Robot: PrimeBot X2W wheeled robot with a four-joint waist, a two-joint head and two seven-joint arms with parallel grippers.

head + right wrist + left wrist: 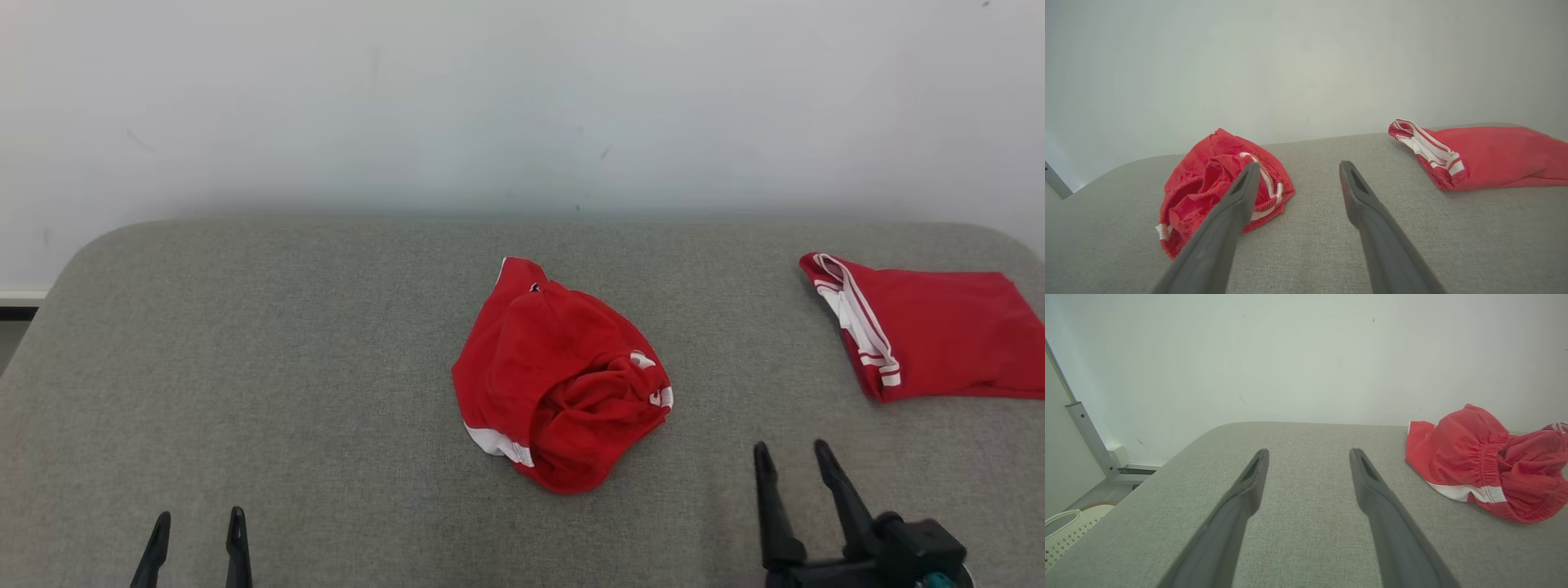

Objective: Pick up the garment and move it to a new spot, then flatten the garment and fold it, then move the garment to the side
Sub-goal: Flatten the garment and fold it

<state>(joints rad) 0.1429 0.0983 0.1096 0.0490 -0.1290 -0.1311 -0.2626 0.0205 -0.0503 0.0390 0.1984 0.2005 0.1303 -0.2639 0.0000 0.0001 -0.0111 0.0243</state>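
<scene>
Bunching hides the shape of the garment (559,376).

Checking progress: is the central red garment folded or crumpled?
Crumpled: the central garment lies bunched in a rumpled heap, with no flat, squared edges.

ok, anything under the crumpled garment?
The crumpled garment lies bunched straight on the grey table, and nothing pokes out at its edges. Whatever its folds cover can't be seen.
</scene>
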